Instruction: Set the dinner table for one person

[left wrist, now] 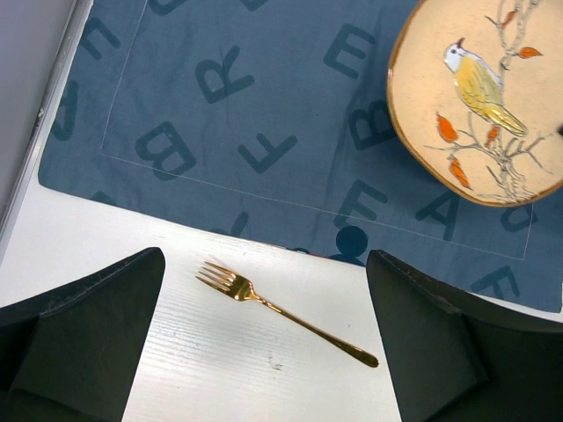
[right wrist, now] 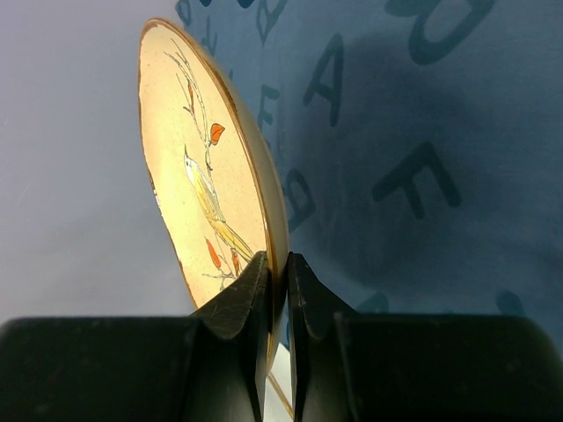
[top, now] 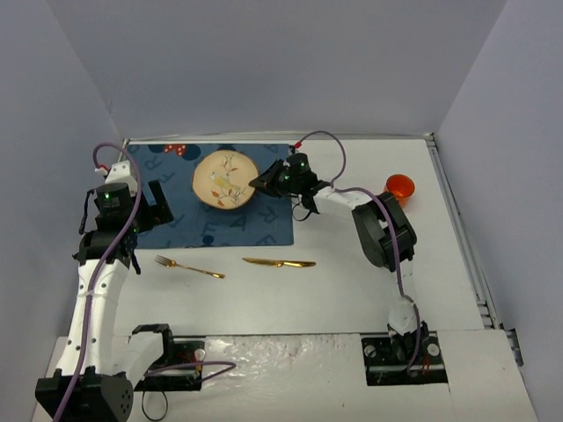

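Note:
A cream plate with a painted bird hangs over the dark blue lettered placemat on the white dinner table. My right gripper is shut on the plate's right rim; the right wrist view shows the fingers pinching the plate's edge, the plate raised above the mat. My left gripper is open and empty above the mat's left end. A gold fork lies on the table in front of the mat and shows between the left fingers. A gold knife lies to its right.
An orange cup stands on the table to the right of the mat, near the right arm. The table's metal rim runs along the right side. White walls close in the back and both sides.

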`<move>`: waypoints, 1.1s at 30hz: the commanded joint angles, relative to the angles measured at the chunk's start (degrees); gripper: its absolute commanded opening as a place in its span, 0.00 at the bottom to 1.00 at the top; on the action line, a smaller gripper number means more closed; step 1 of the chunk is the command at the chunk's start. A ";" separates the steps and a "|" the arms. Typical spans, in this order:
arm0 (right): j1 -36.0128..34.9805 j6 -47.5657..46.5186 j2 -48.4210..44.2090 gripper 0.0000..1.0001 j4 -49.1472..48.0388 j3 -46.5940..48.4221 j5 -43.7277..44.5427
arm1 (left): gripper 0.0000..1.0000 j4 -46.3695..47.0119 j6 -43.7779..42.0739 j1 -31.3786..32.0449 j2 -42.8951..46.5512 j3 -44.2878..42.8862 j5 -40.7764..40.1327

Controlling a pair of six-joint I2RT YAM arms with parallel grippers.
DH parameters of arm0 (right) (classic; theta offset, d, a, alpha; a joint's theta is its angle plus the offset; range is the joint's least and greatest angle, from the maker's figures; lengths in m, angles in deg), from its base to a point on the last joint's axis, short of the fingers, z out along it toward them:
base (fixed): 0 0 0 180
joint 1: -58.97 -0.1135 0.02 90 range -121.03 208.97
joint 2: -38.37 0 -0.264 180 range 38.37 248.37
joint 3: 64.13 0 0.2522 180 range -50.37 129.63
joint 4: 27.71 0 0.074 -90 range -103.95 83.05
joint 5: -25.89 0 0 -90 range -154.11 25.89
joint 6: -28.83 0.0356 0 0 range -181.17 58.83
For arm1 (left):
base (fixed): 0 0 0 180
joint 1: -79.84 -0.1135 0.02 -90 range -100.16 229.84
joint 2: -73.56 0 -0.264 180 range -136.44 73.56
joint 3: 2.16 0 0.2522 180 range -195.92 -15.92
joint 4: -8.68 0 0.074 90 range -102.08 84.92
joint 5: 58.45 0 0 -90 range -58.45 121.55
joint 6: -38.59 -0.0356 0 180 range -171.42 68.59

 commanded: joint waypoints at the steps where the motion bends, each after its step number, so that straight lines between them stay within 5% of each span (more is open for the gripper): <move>1: -1.78 2.51 -0.13 0.00 -12.23 8.44 -2.01 | 0.97 1.70 0.91 -0.54 0.23 -0.78 -0.77; 33: -8.22 12.87 15.11 0.00 -20.12 20.87 12.47 | 0.97 1.09 2.13 -0.93 0.14 -0.69 -2.79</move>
